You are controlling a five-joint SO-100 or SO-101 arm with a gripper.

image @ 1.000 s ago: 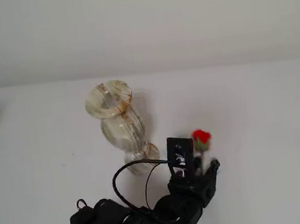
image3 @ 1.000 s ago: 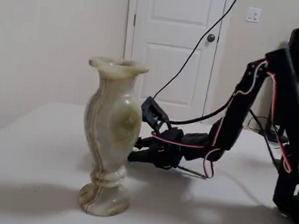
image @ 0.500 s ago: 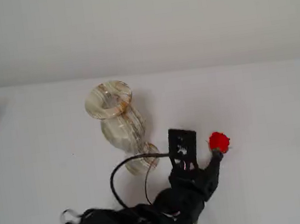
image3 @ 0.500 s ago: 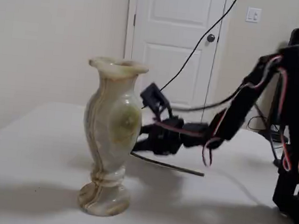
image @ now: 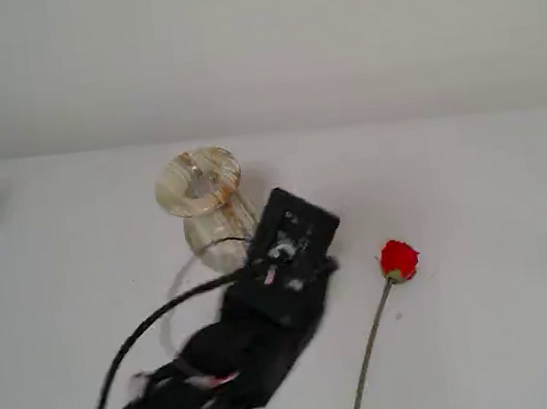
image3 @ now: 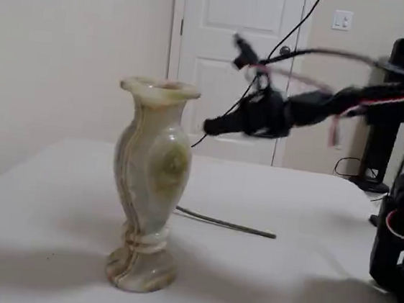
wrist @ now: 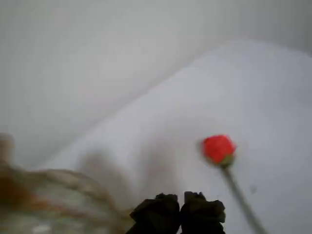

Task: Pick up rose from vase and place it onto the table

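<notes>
The rose [image: 398,259] lies flat on the white table [image: 494,196], its red bloom to the right of the vase [image: 198,182] and its thin stem running down toward the near edge. The wrist view shows the bloom [wrist: 218,148] ahead and to the right of my gripper [wrist: 178,212], whose black fingertips sit together with nothing between them. In the side fixed view the gripper [image3: 210,127] hangs high in the air beside the upright marbled vase [image3: 148,182], and the stem [image3: 223,222] rests on the table below; the bloom is hidden behind the vase.
My arm's base and cables [image3: 395,237] stand at the right in the side fixed view. A white door [image3: 233,61] and bare walls lie behind the table. The arm's body [image: 224,362] covers the vase's foot in the high fixed view.
The gripper has let go of the rose and lifted well above the table, swinging toward the vase. The rose now lies alone on the table.
</notes>
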